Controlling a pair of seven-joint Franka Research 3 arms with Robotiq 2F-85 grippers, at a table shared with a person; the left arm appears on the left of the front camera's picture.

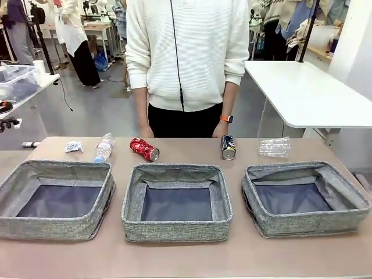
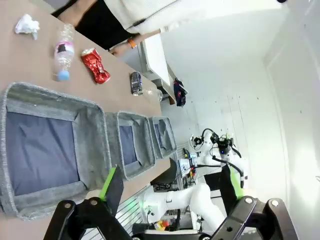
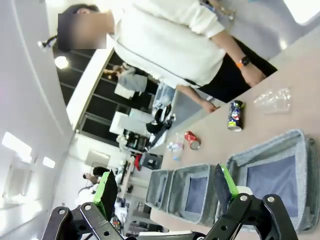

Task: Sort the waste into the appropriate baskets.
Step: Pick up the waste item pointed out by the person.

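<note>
Three grey baskets stand in a row near me: left (image 1: 52, 226), middle (image 1: 174, 229), right (image 1: 314, 224). Beyond them the waste lies in a line: a whitish paper wad (image 1: 74, 146), a purple-labelled clear bottle (image 1: 104, 147), a dented red can (image 1: 143, 149), a dark multicoloured can (image 1: 228, 147) and a crushed clear bottle (image 1: 274, 146). My left gripper (image 2: 170, 182) is open and high up, holding nothing. My right gripper (image 3: 166, 187) is also open and empty, high up, with the dark can (image 3: 235, 115) farther off.
A person in a white top (image 1: 186, 52) stands at the far edge, hands resting just behind the red can and the dark can. A white table (image 1: 308, 93) stands behind on the right. Bare tabletop lies in front of the baskets.
</note>
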